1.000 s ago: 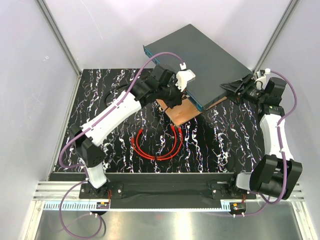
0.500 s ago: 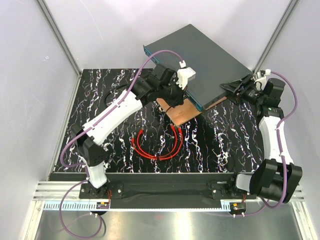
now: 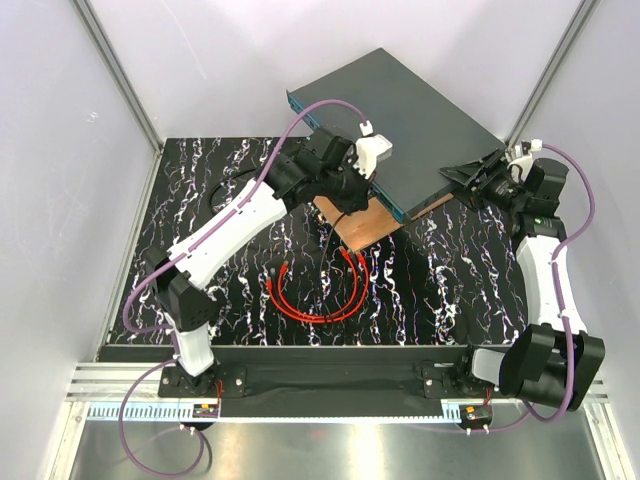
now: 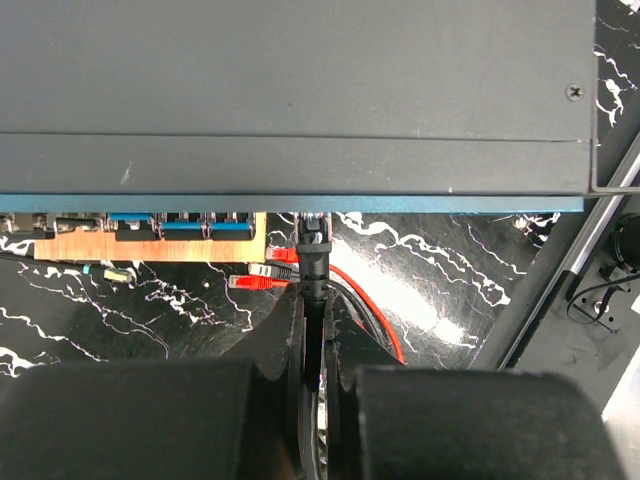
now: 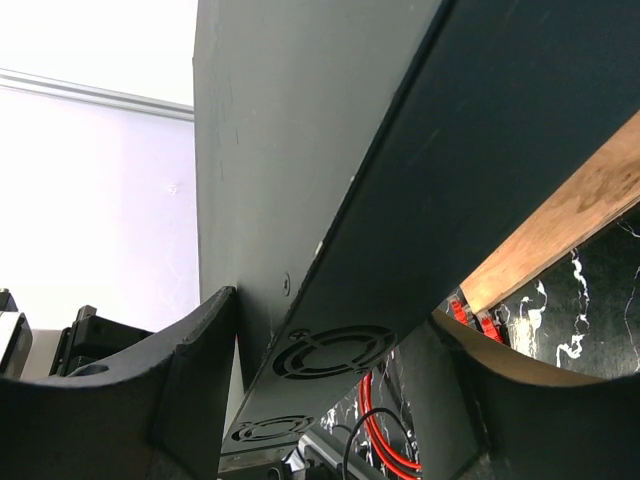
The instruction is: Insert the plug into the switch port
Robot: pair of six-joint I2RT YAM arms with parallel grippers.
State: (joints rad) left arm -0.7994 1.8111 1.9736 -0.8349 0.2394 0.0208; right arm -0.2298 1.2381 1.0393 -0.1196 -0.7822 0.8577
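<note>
Red cable is seen looped on the marbled bench, and a red connector is found lying there ungrasped, just below the front of the switch and beside a second red connector. The switch is rested on a wooden board, with its teal face turned toward the left arm. The left jaws are clenched on the plug, a black connector, which is held in line with the fingers, its tip brought up to the teal face just right of a row of ports. Whether that tip is seated in a port cannot be told. A thin black cable is trailed from the connector down to the bench. The right jaws are set over the switch's far corner, with one finger placed on either side of the casing, and the casing is seen to be grasped between them.
</note>
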